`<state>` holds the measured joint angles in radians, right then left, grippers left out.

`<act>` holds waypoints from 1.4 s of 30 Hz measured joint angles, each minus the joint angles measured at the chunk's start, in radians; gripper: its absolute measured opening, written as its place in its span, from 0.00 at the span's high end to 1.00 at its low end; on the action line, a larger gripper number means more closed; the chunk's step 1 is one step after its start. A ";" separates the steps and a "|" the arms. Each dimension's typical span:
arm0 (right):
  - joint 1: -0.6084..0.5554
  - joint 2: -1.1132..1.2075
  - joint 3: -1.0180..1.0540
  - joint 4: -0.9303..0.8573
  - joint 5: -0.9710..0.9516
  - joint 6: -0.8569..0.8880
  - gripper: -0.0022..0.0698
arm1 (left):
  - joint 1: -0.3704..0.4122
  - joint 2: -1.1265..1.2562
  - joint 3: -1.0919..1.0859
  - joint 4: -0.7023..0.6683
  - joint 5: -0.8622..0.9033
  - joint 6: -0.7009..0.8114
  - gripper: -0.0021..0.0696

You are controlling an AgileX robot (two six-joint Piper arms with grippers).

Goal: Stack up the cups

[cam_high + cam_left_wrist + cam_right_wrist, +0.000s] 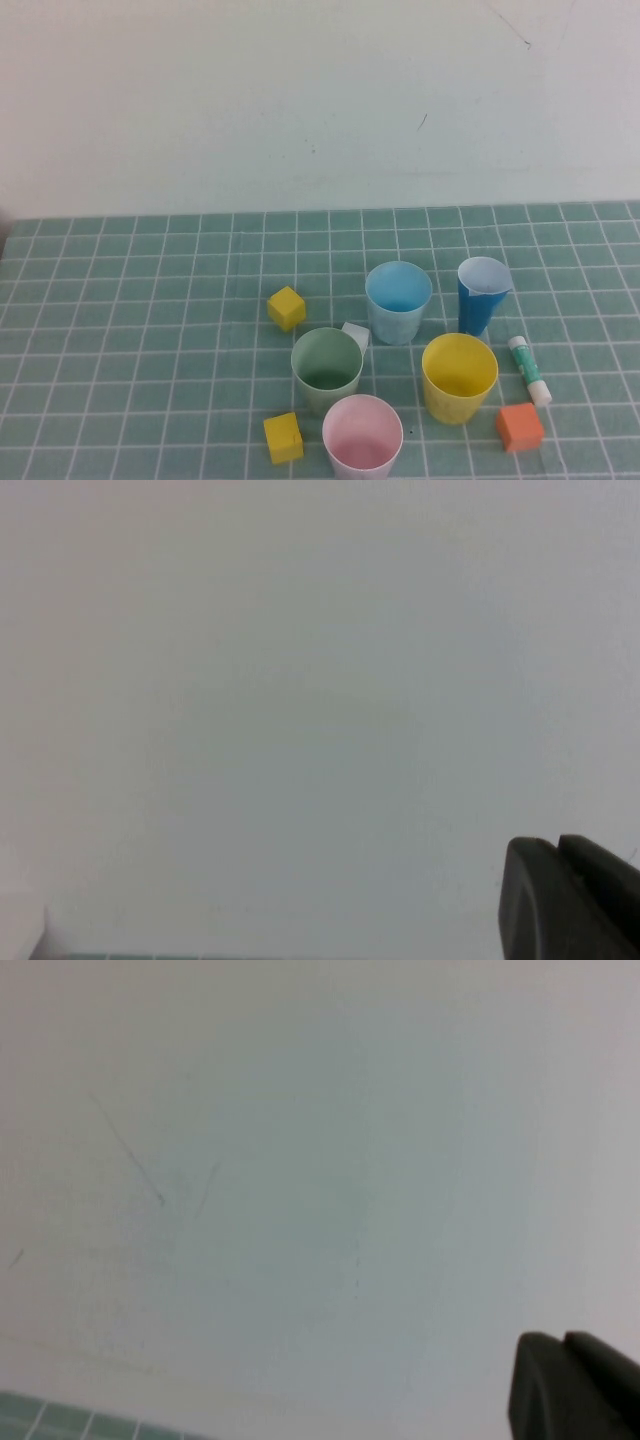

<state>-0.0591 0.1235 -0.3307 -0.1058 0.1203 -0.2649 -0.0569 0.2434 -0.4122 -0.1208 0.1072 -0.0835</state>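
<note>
Behind everything you have a plain pale wall point(300, 100), and below it the tabletop point(120, 330), covered in a green mat with a white grid. On that mat you see four wide cups standing upright, mouths up and each on its own: the yellow cup point(459, 377) toward the right, the pale green cup point(326, 370) left of it, the pink cup point(362, 436) nearest you at the bottom edge of the high view, and the light blue cup point(398, 301) farther back. None is inside another. Just right of the light blue cup stands a narrower dark blue cup point(482, 295) with a white inside. Next come the blocks: an orange block point(520, 427) right of the yellow cup, one yellow block point(286, 308) left of the light blue cup, a second yellow block point(283, 438) just beside the pink cup, and a small white block point(355, 336) tucked against the green cup's far rim. A glue stick point(529, 370) lies between the dark blue cup and the orange block. Neither arm shows in your high view. Each wrist camera faces the wall, well away from the cups: the left gripper point(570, 900) and the right gripper point(575, 1385) show only as dark tips at a corner, fingers together and holding nothing.
</note>
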 joint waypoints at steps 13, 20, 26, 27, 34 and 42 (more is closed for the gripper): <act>0.000 0.281 0.000 0.036 0.219 -0.035 0.97 | 0.000 0.317 -0.129 -0.073 0.029 -0.010 0.97; 0.000 0.300 0.000 0.106 0.205 -0.078 0.97 | 0.000 0.558 -0.351 -0.098 0.316 0.113 0.97; 0.000 0.300 0.000 0.258 0.198 -0.235 0.97 | 0.002 0.774 -0.460 -0.359 0.515 0.398 0.97; 0.000 0.300 0.000 0.273 0.198 -0.254 0.97 | 0.002 0.813 -0.473 -0.434 0.541 0.482 0.97; 0.000 0.300 0.011 0.322 0.190 -0.297 0.97 | -0.105 1.017 -0.548 -0.693 0.545 0.787 0.97; 0.000 0.300 0.017 0.326 0.183 -0.305 0.97 | -0.321 1.225 -0.578 -0.523 0.381 0.802 0.87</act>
<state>-0.0591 0.4230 -0.3134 0.2204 0.3036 -0.5695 -0.3775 1.4682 -0.9900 -0.6434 0.4883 0.7182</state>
